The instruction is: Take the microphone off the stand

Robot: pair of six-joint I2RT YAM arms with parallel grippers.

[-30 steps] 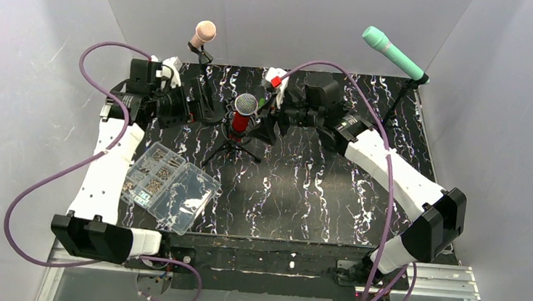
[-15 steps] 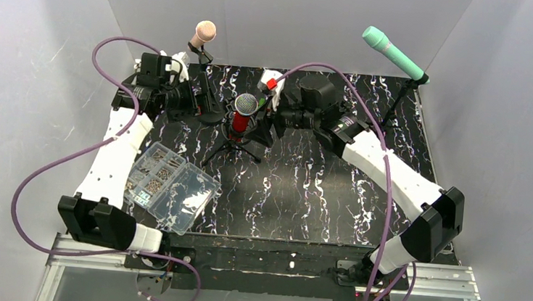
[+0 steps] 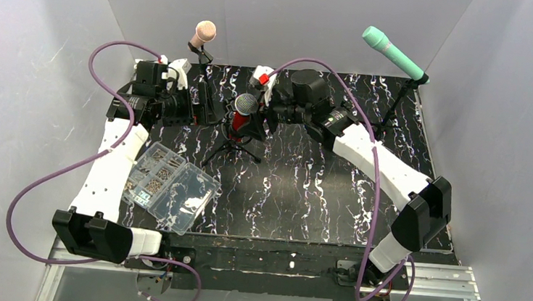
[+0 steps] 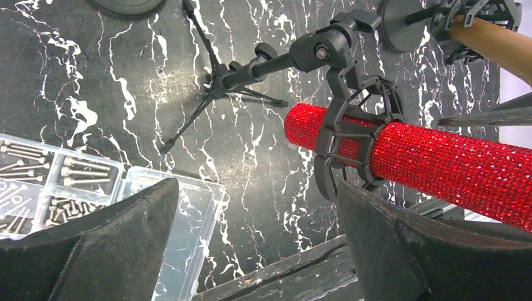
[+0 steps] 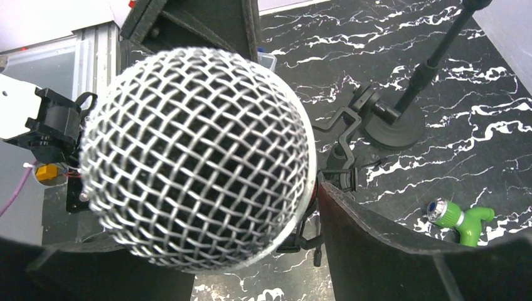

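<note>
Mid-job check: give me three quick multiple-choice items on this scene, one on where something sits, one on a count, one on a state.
1. Where does the clear screw box lie?
A. beside the left arm, at the near left
B. in the back right corner
C. under the right arm

2. How many microphones sit on stands?
A. one
B. two
C. three

3. The red microphone is:
A. lying flat on the table
B. seated in its clip
C. lifted clear of the stand

Answers:
1 A: the top view shows the box next to the left arm's forearm.
2 C: the top view shows the pink microphone, the red microphone and the teal microphone, each on a stand.
3 B: the left wrist view shows the clip ringed around its glittery body.
</note>
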